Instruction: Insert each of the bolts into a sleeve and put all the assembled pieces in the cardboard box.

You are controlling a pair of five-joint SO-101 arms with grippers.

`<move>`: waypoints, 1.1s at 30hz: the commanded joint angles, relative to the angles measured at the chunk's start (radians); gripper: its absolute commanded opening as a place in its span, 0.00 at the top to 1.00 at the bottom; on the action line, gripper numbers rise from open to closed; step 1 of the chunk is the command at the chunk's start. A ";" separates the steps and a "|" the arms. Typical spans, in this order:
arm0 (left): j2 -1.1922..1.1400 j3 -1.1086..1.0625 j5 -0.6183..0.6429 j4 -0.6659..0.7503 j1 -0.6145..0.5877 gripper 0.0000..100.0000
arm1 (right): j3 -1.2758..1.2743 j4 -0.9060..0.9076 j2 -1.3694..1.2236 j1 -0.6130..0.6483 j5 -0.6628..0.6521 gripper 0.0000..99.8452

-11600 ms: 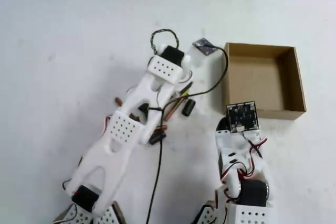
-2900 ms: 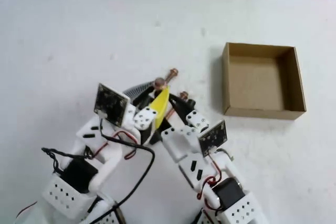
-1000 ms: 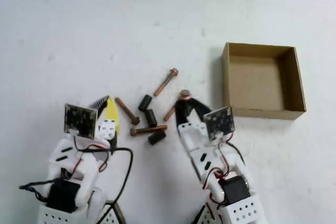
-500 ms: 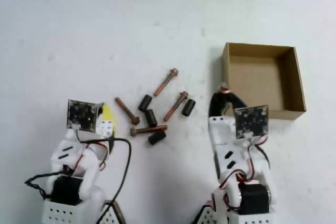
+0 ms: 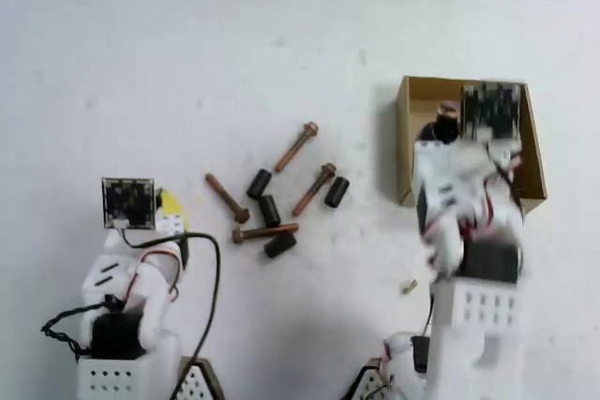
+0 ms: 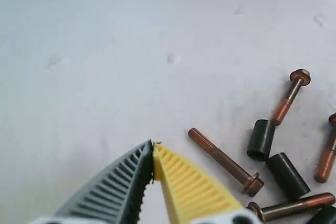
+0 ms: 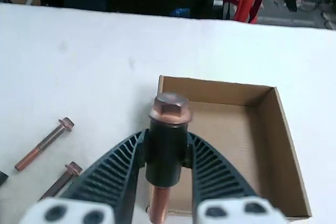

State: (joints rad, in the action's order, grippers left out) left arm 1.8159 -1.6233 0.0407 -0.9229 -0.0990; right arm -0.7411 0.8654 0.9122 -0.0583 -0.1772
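Holding an assembled piece, your right fingers (image 7: 118,169) are clamped on the black sleeve (image 7: 165,156), with the copper bolt (image 7: 169,108) run through it, head up and threaded end poking out below. Its long axis stands close to upright. In the high view it hangs at the right of the frame over the left part of the cardboard box (image 5: 536,142), inside the rim rather than beside it, so the box floor lies straight below the fingers. Your next move turns on that relation. I judge you need only part the fingers, perhaps after lowering a little, and the piece should drop in. It may topple and roll, but the walls should keep it.

Your left fingers (image 6: 184,184) are pressed together, tips meeting, holding nothing, at the lower left of the high view over the surface (image 5: 141,63). Four loose bolts (image 5: 296,146) and four loose sleeves (image 5: 259,183) lie scattered at the centre, between the two arms. The left arm is the nearer to them, with one bolt lying close by its fingers. The box floor that shows is bare, so I judge most of the task is yet to do.
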 commanded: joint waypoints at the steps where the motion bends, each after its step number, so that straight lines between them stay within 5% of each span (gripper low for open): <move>1: 0.012 0.006 -0.008 -0.002 -0.010 0.98 | 0.144 -0.005 -0.199 -0.005 -0.077 0.98; 21: 0.012 0.002 -0.008 0.002 -0.010 0.98 | 0.641 -0.007 -1.001 -0.050 -0.097 0.98; 33: 0.012 0.002 -0.008 0.002 -0.010 0.98 | 0.792 -0.005 -1.260 -0.085 -0.106 0.98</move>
State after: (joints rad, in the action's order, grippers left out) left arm 1.8159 -1.6264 0.0407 -0.9229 -0.0990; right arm -0.0184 0.8638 -0.3475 -0.1427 -0.2647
